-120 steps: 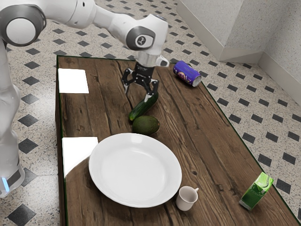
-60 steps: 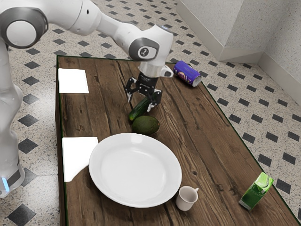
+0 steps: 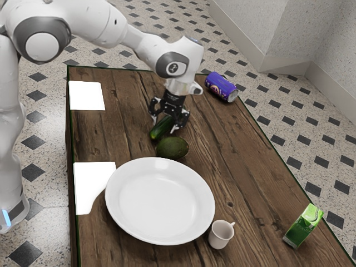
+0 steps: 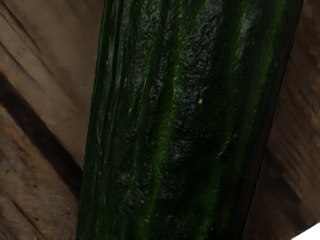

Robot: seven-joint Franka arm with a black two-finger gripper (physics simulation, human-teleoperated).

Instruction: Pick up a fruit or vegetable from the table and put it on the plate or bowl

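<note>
Toward the far half of the desk (image 3: 239, 161), my fingers (image 3: 168, 119) are closed, low down, on the far part of the cucumber (image 3: 159, 129), which is being raised off the wood just beyond the avocado (image 3: 172, 148) and the white plate (image 3: 159, 200).

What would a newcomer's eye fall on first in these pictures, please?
The large white plate on the table's near side, and the white arm whose black tool straddles a dark green cucumber just beyond an avocado. A purple can lies sideways at the far edge.
</note>
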